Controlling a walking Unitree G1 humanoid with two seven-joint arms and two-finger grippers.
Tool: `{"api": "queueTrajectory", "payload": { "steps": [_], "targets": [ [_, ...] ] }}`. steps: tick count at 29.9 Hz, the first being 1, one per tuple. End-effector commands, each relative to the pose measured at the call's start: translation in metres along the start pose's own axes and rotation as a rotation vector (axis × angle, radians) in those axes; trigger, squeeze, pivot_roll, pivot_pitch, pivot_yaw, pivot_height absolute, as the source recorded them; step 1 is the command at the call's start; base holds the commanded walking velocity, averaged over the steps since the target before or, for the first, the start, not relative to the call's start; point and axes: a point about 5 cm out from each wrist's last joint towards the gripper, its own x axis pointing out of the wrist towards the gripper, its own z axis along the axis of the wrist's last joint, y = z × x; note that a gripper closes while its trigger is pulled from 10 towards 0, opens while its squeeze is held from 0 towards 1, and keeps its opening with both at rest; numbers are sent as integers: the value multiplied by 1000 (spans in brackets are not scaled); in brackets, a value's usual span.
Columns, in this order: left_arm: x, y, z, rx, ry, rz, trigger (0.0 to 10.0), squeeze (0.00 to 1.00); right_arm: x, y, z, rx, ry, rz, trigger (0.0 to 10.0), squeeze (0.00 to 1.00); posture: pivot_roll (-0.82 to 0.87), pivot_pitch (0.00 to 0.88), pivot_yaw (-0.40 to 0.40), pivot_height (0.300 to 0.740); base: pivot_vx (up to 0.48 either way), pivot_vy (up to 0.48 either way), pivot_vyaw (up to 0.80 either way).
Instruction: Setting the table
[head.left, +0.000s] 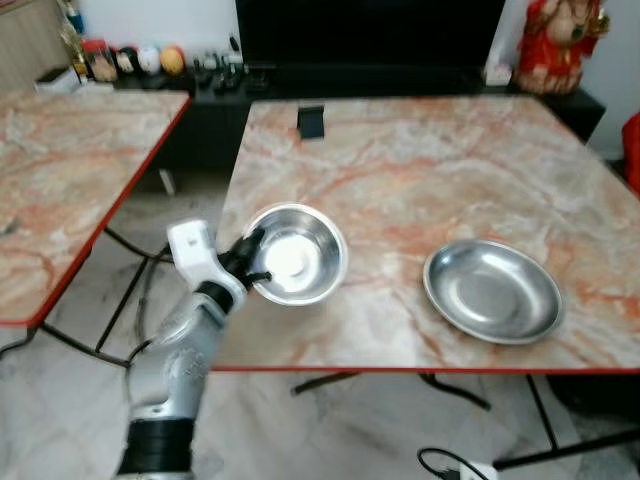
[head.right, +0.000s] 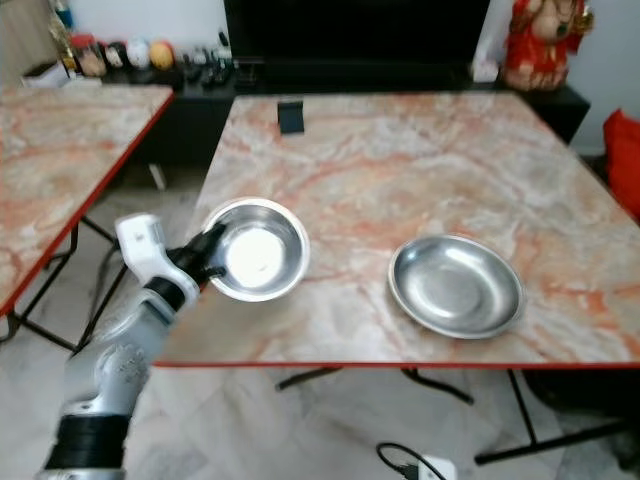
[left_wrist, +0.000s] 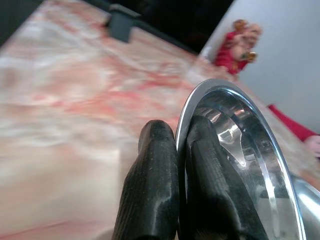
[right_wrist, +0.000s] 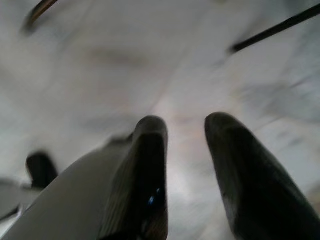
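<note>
A shiny steel bowl (head.left: 297, 253) is held in the air above the near left corner of the marble table (head.left: 420, 170). My left gripper (head.left: 250, 262) is shut on the bowl's left rim, one finger inside and one outside; in the left wrist view the fingers (left_wrist: 155, 185) pinch the rim of the bowl (left_wrist: 235, 145). To the right of the bowl, a shallow steel plate (head.left: 492, 290) lies near the table's front edge. In the right wrist view my right gripper (right_wrist: 185, 150) hangs open over pale floor.
A small black object (head.left: 311, 122) stands at the table's far left. A second marble table (head.left: 70, 170) stands to the left, with a gap between the two. A dark cabinet with small items (head.left: 150, 60) and a red figurine (head.left: 560, 40) line the back wall.
</note>
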Motion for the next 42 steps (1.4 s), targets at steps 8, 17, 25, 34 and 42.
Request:
{"api": "queueTrajectory", "payload": {
  "steps": [8,17,25,34,42],
  "targets": [
    [-2,6,11,24,-41,22,10000,0,0,8,0,8,0,16,10000,0,35,0,-24,740,0,-389,0],
    [-1,6,12,28,-44,16,10000,0,0,8,1,10,-2,18,10000,0,40,0,-25,740,0,-391,0],
    [-1,5,12,30,-43,14,10000,0,0,9,1,16,-3,17,10000,0,39,0,-22,740,0,-390,0],
    [-1,6,12,73,-9,-18,10000,0,0,9,1,18,-2,17,10000,0,40,0,-23,740,0,-86,0],
    [-6,21,24,192,13,-47,10000,0,0,9,1,13,-3,22,10000,0,48,0,-24,740,0,0,0]
  ]
}}
